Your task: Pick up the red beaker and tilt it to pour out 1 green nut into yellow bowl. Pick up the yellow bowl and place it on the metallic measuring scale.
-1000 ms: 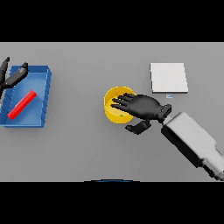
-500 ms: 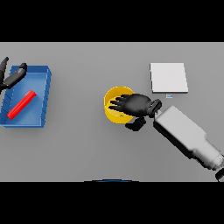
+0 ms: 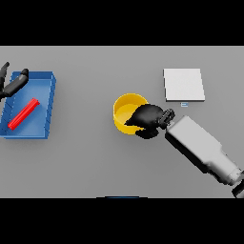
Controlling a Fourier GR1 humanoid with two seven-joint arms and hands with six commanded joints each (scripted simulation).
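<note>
In the head view, the round yellow bowl (image 3: 127,113) is taken as the landmark and is seen standing on the flat grey table (image 3: 95,157), near its middle. The right hand (image 3: 148,119), dark and carried on a white and grey forearm that enters from the lower right, is laid over the bowl's right rim, with its fingers curled down over that edge so that the rim is gripped; the thumb is seen below the bowl, just outside its wall. No nut can be made out inside the bowl (part of its interior is hidden by the hand). To the upper right of the bowl, apart from it, the square pale metallic measuring scale (image 3: 184,84) is seen lying flat, with a small display tab at its lower edge. Far to the left of the bowl a shallow blue rectangular tray (image 3: 47,102) is placed, and in it a long red object (image 3: 23,114) is lying tilted. The left hand (image 3: 10,82) is seen at the tray's upper left corner, with its fingers spread loosely and nothing held.
</note>
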